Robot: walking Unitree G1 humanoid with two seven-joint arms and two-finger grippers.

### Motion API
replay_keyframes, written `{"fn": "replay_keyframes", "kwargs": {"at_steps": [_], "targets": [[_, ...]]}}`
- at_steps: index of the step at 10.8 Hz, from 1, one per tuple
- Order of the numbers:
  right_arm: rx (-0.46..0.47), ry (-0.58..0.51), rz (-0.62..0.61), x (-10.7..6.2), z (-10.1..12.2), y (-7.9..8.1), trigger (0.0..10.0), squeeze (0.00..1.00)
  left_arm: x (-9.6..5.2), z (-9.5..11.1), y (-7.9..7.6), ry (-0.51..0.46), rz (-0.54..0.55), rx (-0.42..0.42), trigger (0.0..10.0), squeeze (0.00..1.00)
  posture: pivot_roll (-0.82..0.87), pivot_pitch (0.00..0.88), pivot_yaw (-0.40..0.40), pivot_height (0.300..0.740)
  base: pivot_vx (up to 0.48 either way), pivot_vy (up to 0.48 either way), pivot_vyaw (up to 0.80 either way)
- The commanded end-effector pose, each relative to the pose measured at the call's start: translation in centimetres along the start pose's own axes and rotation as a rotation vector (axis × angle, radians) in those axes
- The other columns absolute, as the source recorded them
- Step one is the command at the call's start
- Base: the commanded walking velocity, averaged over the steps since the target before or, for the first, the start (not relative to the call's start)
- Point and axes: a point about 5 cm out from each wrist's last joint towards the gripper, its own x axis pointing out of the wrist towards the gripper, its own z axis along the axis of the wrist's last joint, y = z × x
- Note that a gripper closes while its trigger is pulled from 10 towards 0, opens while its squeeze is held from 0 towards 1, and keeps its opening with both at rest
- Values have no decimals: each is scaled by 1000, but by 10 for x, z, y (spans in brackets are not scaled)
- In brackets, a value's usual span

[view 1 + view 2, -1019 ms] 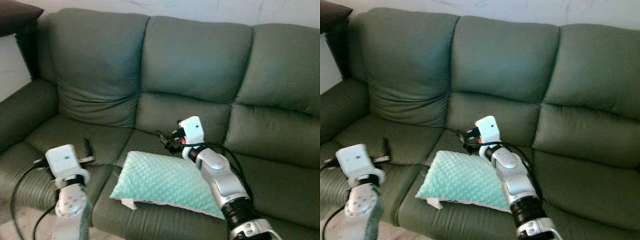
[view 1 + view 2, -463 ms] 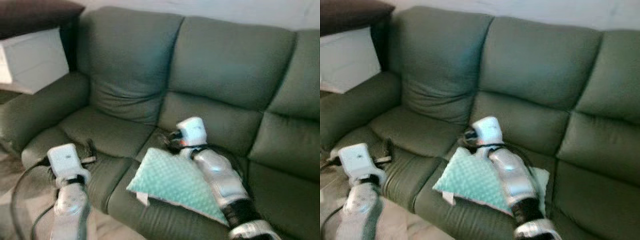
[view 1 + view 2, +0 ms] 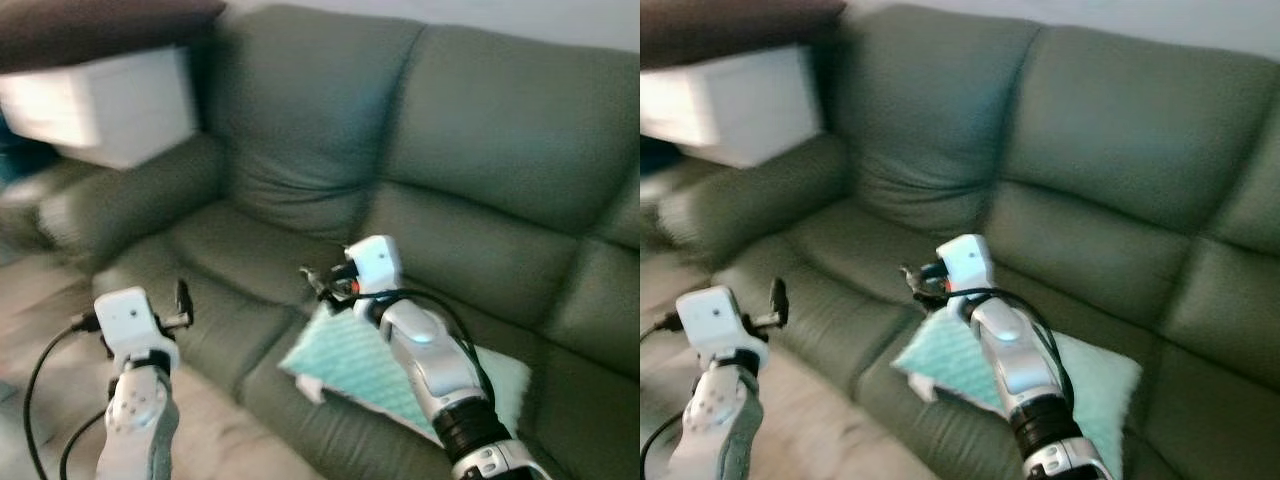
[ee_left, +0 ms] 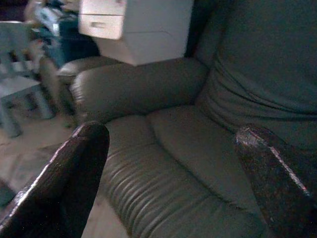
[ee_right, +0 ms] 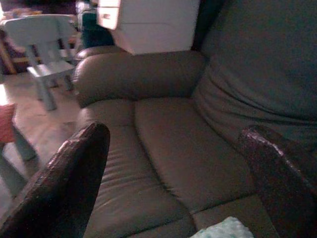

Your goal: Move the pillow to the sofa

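**Pillow on the sofa seat**

The mint pillow [image 3: 400, 365] lies flat on the green sofa [image 3: 470, 180], on its middle seat. The right gripper [image 3: 322, 285] hovers just above the pillow's far corner, fingers spread wide and empty. The left gripper [image 3: 182, 300] hangs before the seat's front edge, likewise spread and empty.

We are seeing the mint-green dimpled pillow [image 3: 1090, 375] lying flat on the seat cushions of the dark green sofa [image 3: 1110, 150], near its front edge.
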Motion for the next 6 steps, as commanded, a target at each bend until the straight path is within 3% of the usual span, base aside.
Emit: {"fn": "replay_keyframes", "kwargs": {"at_steps": [1,6], "targets": [[-9,-3,-15,-3,1,-7,10000,0,-2,0,-5,7,-28,-7,10000,0,-173,0,37,740,0,0,800],[-9,-3,-10,-3,0,-6,10000,0,-3,-2,-4,23,-22,-20,10000,0,-173,0,40,740,0,0,800]]}}
